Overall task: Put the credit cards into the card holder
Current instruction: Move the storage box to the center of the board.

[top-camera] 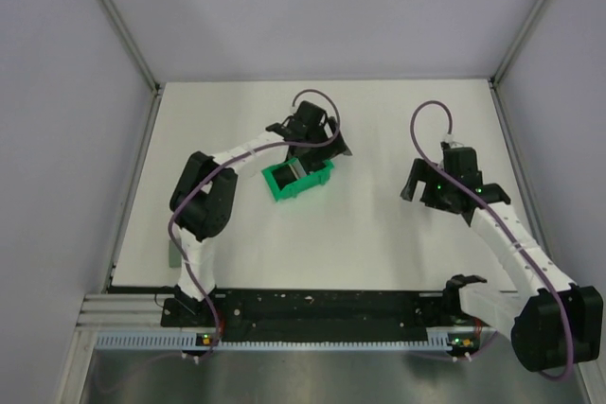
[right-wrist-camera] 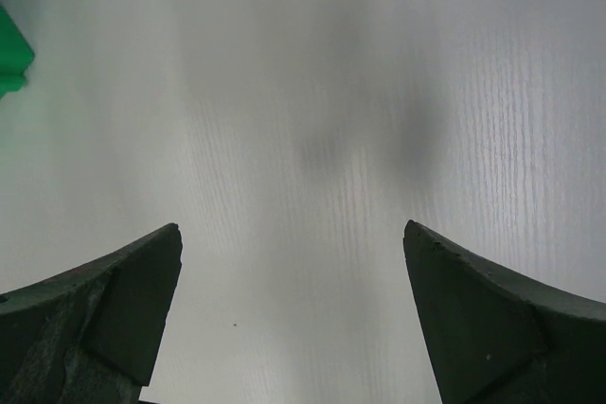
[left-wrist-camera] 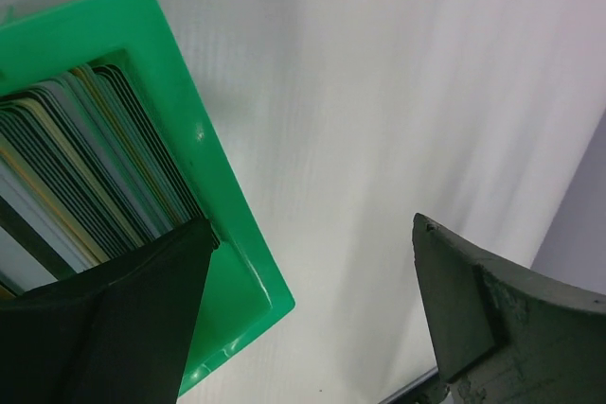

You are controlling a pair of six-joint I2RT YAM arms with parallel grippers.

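Green plastic on the left wrist view: that's the green bin (left-wrist-camera: 232, 234), and the credit cards (left-wrist-camera: 85, 167) are packed inside it on edge, a tight row of black, grey, whitish and yellowish edges. None is out yet. The left fingers (left-wrist-camera: 104, 328) hang right over it, spread wide with nothing between them. One finger covers the bin's near corner, the other sits over bare worktop (left-wrist-camera: 398, 92) beside the bin. So they're off-centre, straddling the rim and not the cards.

Over on the other side, the right fingers (right-wrist-camera: 492, 328) are spread wide too, empty, above plain worktop well apart from the bin. Only a green corner peeks into their view.

Where's the card holder (top-camera: 173, 254)? From above, a grey-green sliver at the near-left edge of the worktop, half hidden behind the left arm, looks like it. Open or folded, I can't tell.

My read: this is the first pick, with the reach made and no grasp yet. Next, the left fingers need to shift over the row, come down on one card's edge and pinch it alone. That's tricky with cards packed this tight, as two could lift together. Then it's a long carry back to that holder.
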